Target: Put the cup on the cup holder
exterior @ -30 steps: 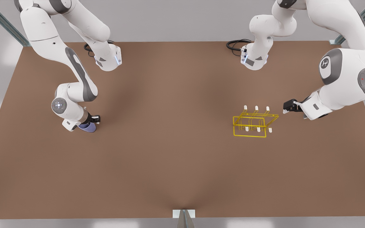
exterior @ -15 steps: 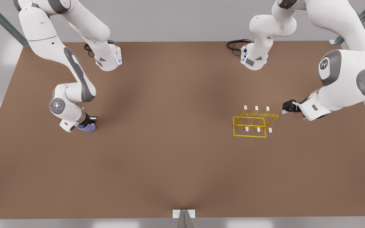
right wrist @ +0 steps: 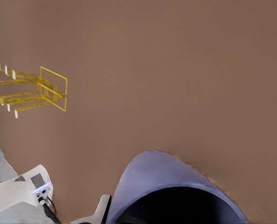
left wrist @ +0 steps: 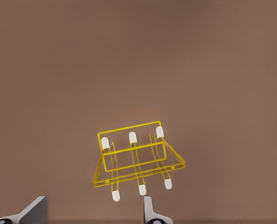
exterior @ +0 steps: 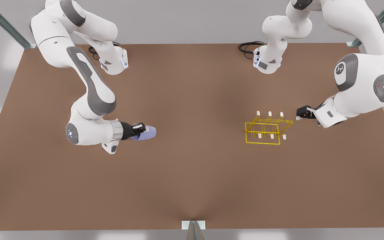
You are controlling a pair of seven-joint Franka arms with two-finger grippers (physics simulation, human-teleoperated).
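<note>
Cup [exterior: 146, 132] transport is underway but the placing itself is not yet done. The lavender-blue cup lies on its side in the grasp of the right gripper [exterior: 140, 131], on the front view's left half of the tabletop [exterior: 192, 186], with its length pointing toward the front view's right. The right wrist view confirms this arm carries it: the cup's rim and dark inside sit close under that camera, and the gripper is clenched on it.

The cup holder [exterior: 268, 128], a yellow wire rack with white-tipped pegs in two rows, stands well apart from the cup on the front view's right half of the tabletop, and every peg is bare. The left gripper [exterior: 300, 113] waits just beside the rack's far right corner, not touching it. In the left wrist view its two fingertips [left wrist: 149, 211] show with a clear gap and nothing between them, so it is released.

As a judgement, the pick-up is finished. What is left is to carry the cup across the open stretch of tabletop, line its mouth up with a peg, seat it and let go.
</note>
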